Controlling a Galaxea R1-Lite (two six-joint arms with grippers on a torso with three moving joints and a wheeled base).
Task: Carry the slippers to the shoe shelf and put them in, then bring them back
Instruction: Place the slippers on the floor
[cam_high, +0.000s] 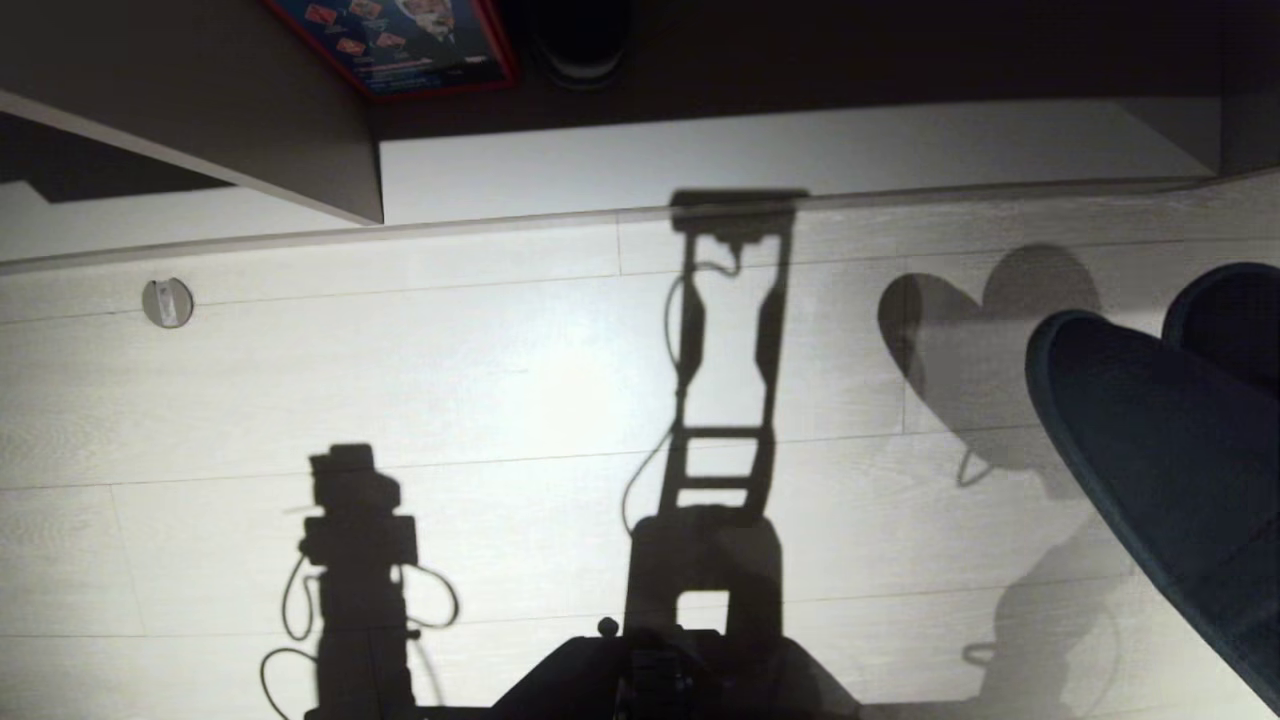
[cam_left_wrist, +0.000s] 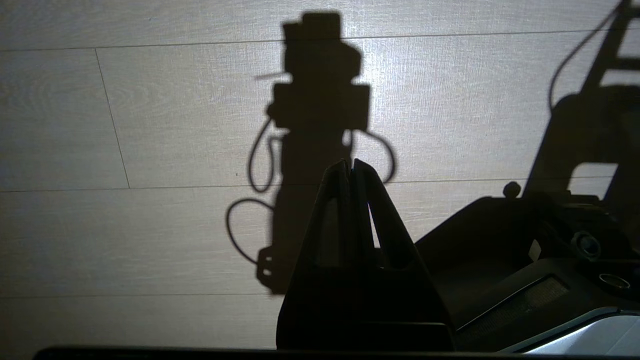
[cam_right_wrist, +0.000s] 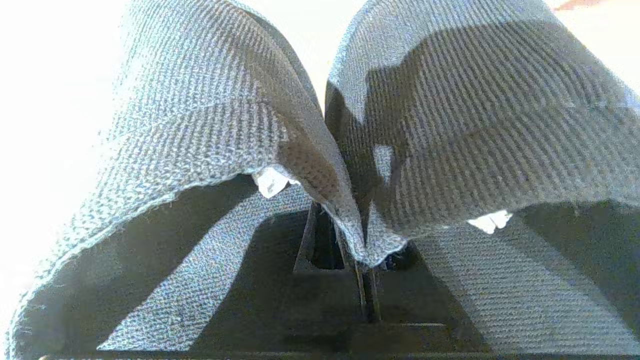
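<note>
The two dark grey-blue slippers hang in the air at the right edge of the head view, uppers toward the camera, above the pale floor. In the right wrist view both woven uppers fill the picture, pressed side by side. My right gripper is shut on their two inner rims where they meet. The slippers hide that gripper in the head view. The shoe shelf lies ahead at the top, with its pale board, dark back and slanted divider. My left gripper hangs shut and empty over the floor.
A red-edged blue box and a dark round object sit deep in the shelf. A small round metal stop is fixed to the floor at the left. My dark base shows at the lower edge, with arm shadows across the planks.
</note>
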